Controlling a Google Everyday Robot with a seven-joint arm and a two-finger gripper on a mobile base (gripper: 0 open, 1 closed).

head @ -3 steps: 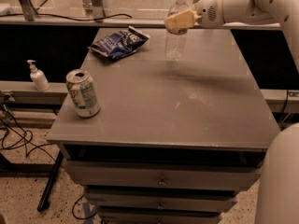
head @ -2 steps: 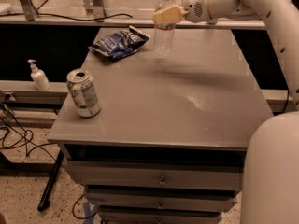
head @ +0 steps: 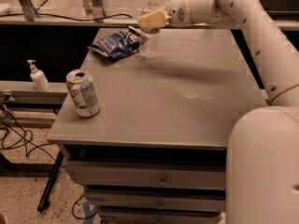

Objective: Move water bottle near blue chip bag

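The water bottle (head: 149, 41) is clear with a white cap and stands upright at the far side of the table, just right of the blue chip bag (head: 116, 43). The bag is crumpled dark blue foil with white lettering, lying flat at the far left. My gripper (head: 150, 20) reaches in from the right on the white arm and is shut on the bottle's upper part. The bottle's base looks to be on or just above the tabletop; its label is hidden by the gripper.
A green-and-white soda can (head: 83, 93) stands at the table's (head: 187, 106) front left. A white pump dispenser bottle (head: 37, 75) sits on a lower ledge to the left. Drawers lie under the table. Cables run across the floor at left. My robot body fills the lower right.
My gripper has carried the water bottle leftward along the far edge of the table, from the right of centre to right beside the blue chip bag.
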